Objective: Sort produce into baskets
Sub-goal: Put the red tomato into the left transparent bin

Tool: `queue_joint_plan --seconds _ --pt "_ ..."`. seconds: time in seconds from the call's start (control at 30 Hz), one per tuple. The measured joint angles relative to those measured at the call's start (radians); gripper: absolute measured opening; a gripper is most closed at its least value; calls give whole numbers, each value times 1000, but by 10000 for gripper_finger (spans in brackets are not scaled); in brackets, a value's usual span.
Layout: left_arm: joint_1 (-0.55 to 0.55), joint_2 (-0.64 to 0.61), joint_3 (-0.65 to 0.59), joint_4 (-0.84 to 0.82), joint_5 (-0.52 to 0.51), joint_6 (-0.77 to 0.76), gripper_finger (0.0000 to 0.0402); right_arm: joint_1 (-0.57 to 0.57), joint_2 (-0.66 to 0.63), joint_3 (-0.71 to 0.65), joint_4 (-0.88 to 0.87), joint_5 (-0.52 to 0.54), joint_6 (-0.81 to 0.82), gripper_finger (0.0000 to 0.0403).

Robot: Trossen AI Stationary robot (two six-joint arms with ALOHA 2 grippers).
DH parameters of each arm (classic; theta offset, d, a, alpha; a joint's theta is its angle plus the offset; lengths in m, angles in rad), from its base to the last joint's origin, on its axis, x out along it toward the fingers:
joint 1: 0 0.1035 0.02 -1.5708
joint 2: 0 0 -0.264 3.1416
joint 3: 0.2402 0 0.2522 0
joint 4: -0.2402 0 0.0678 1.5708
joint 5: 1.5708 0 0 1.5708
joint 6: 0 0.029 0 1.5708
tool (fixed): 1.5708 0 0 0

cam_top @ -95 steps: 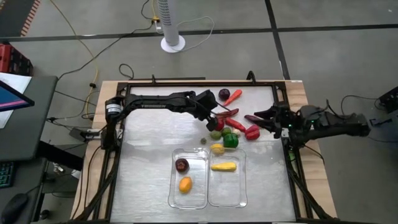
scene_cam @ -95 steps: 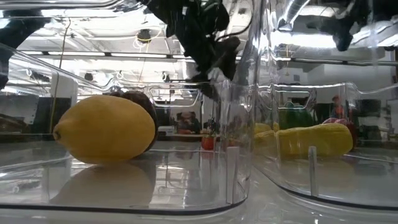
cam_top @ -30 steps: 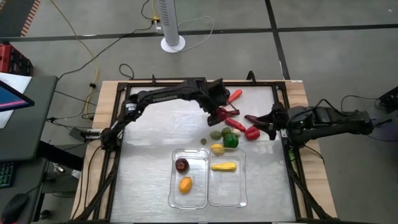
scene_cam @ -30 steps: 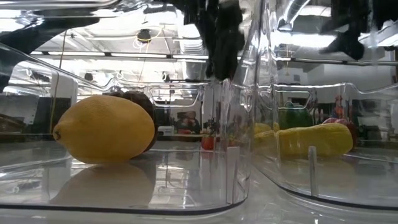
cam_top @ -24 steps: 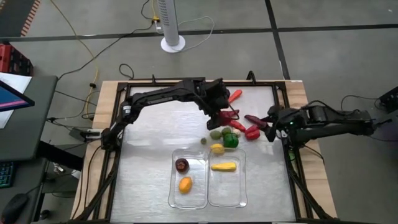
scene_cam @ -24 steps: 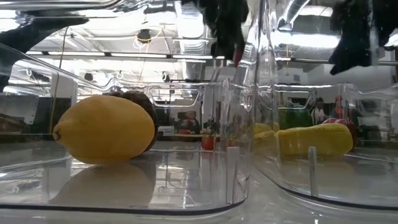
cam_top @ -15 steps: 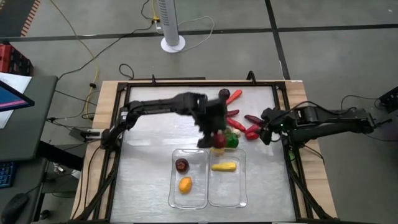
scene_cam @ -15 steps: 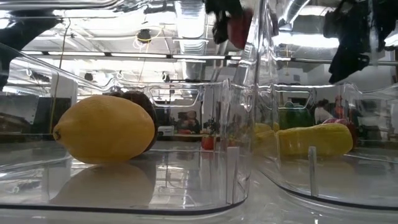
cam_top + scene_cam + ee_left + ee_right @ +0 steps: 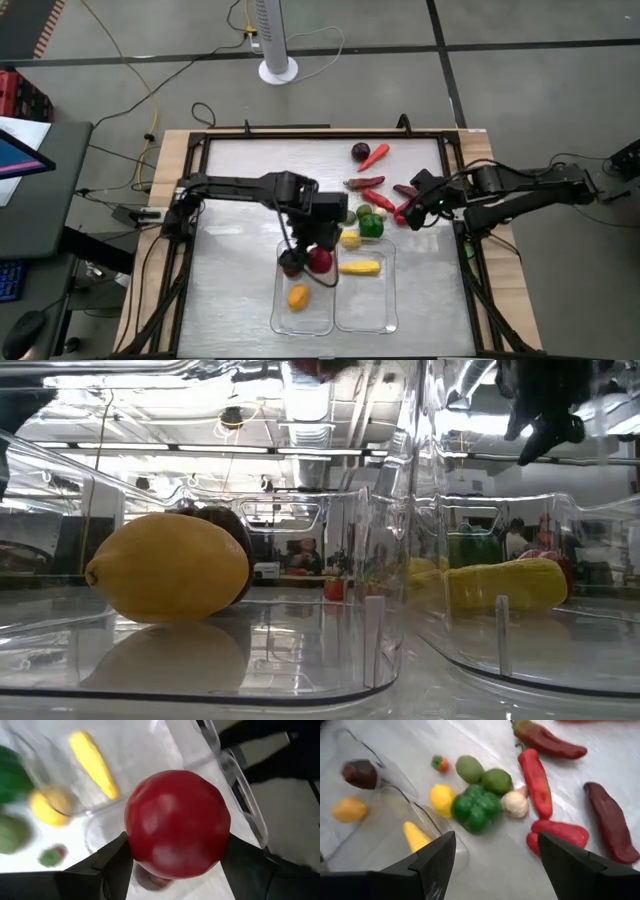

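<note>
Left gripper (image 9: 318,258) carried my red round fruit (image 9: 176,824) down-frame over the left basket (image 9: 303,318)
Right gripper (image 9: 409,212) spread open above red chillies (image 9: 536,780)

Left pincer (image 9: 318,255) clamped — right pincer (image 9: 408,213) agape

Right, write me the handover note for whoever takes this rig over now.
Left gripper: shut on a red round fruit, above the left basket.
Right gripper: open, empty, over the loose pile by the red chillies.
Done: dark purple fruit and orange fruit in the left basket; corn in the right basket.
Left: release the red fruit, then sort the pile: green pepper, two green pieces, yellow piece, chillies, and the items at the table's far edge.
</note>
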Motion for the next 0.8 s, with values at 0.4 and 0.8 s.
queue_joint_plan --seconds 0.4,0.8 --pt "-55 -347 -717 467 -188 -245 248 114 60 74 -51 24 38 309" --pt "-62 -399 -842 539 -257 -481 277 129 11 79 -71 50 -70 309"
